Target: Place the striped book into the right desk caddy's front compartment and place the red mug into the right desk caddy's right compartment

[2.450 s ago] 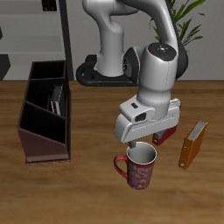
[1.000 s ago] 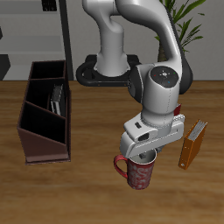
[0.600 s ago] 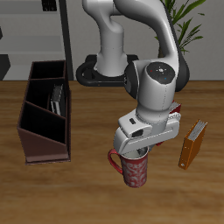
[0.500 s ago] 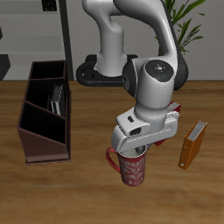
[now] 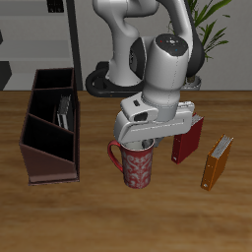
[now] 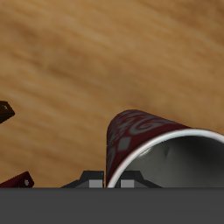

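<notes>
**Gripper clamped on mug rim, mug off the table**

My gripper [image 5: 146,144] is closed on the rim of the red mug [image 5: 136,164]. In the exterior view the mug hangs upright under the hand, handle pointing toward the caddy [image 5: 51,123], and I read it as lifted clear. In the wrist view I see the mug [image 6: 149,144] right up against the hand, with its mottled red wall and pale grey inside, and wood grain beyond it. The fingers themselves are mostly hidden by the hand body, so the exact contact line isn't visible.

The mug is about mid-table, well apart from the caddy. The caddy stands near the table's edge, long axis running front to back, with its slanted dividers showing. The striped book [image 5: 64,111] stands inside the caddy, in one of the slanted-divider sections; I can't tell which one from here.

The red book [image 5: 186,140] stands just behind the arm, partly hidden by it. The orange book [image 5: 218,162] stands upright beyond that, away from the mug.
</notes>
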Motion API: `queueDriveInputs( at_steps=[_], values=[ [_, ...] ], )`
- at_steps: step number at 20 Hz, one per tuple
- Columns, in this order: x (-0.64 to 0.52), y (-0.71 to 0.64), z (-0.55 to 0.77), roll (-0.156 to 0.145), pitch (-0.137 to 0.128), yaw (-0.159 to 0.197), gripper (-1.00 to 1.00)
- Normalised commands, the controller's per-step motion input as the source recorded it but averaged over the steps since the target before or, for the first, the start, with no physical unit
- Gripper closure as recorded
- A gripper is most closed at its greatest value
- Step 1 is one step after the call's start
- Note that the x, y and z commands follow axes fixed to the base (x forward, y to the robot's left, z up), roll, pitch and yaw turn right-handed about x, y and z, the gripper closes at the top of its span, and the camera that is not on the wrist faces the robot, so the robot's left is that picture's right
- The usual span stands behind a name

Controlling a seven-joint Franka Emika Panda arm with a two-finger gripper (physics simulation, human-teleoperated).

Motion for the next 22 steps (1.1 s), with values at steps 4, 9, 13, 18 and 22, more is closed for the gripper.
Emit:
queueDriveInputs(
  at_steps=[4, 9, 13, 18, 22],
  values=[
    [-0.59, -0.09, 0.51, 0.02, -0.063, -0.074, 1.0],
    [-0.53, -0.15, 0.51, 0.02, -0.061, -0.041, 1.0],
    [-0.61, -0.16, 0.48, 0.026, -0.079, -0.023, 1.0],
    [-0.43, -0.24, 0.3, 0.033, -0.056, -0.049, 1.0],
    [-0.42, -0.25, 0.15, 0.073, -0.017, -0.04, 1.0]
  ],
)
